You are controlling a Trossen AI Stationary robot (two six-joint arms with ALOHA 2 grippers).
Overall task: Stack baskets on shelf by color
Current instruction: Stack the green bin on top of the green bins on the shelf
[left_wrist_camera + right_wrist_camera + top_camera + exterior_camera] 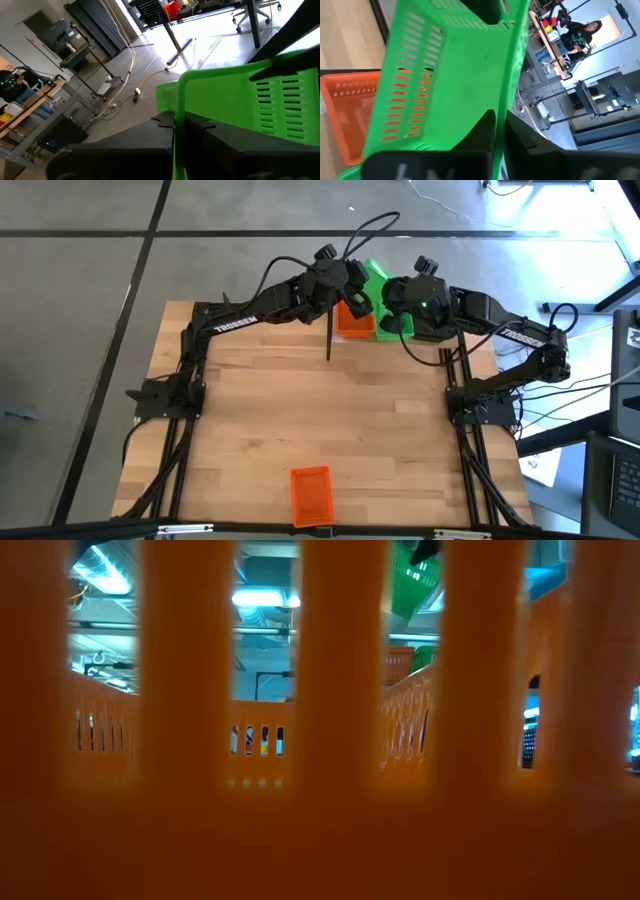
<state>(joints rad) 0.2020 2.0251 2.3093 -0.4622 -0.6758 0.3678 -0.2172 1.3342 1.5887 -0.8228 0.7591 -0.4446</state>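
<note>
Up at twelve o'clock on the table, both arms meet. The left gripper (175, 125) is clamped on the rim of a green basket (377, 280) held tilted in the air, and the right gripper (497, 125) pinches the same basket's wall. An orange basket (353, 320) sits just beneath it; another orange basket (311, 495) lies at six o'clock.

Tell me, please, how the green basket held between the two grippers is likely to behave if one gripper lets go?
The green basket looks like thin slotted plastic, so probably light and slightly flexible. Each gripper, left and right, pinches only a rim edge, so released by one it would likely swing or tilt. Its smooth wall might slip.
</note>
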